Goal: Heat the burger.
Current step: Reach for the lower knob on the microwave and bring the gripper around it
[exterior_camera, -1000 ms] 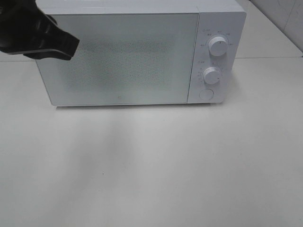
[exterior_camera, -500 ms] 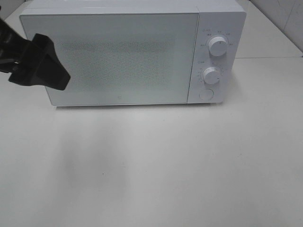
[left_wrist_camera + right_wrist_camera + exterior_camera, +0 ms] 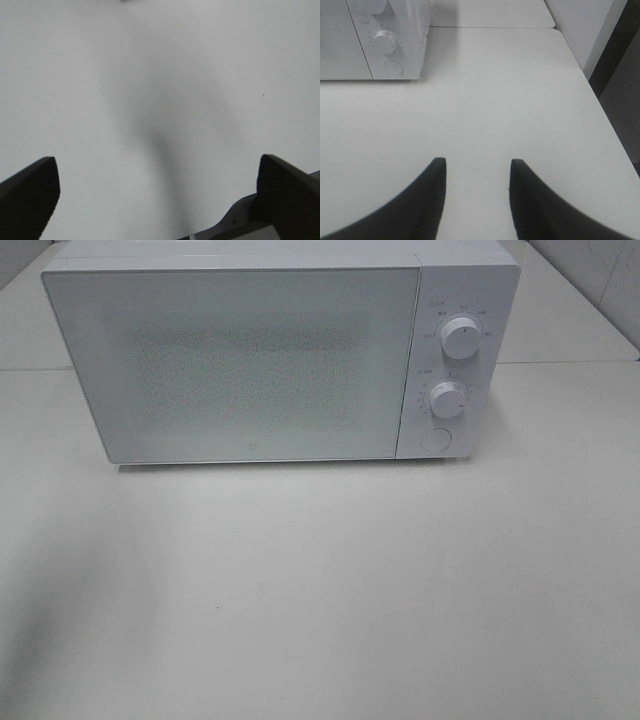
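The burger is not in view in any frame. The white microwave (image 3: 250, 360) stands at the back of the table with its frosted door shut; nothing can be made out behind the door. Its dial corner also shows in the right wrist view (image 3: 370, 40). My left gripper (image 3: 156, 165) is open and empty over bare table, and it is outside the exterior high view. My right gripper (image 3: 477, 162) is open and empty above the table, in front of and to the right of the microwave.
The microwave panel has an upper dial (image 3: 460, 338), a lower dial (image 3: 447, 400) and a round button (image 3: 435, 439). The white table (image 3: 320, 590) spreads in front of it. Its right edge (image 3: 592, 95) borders a dark gap.
My left arm, which was in front of the microwave's left side, has drawn back to the left and out of the exterior high view. The microwave has not moved.
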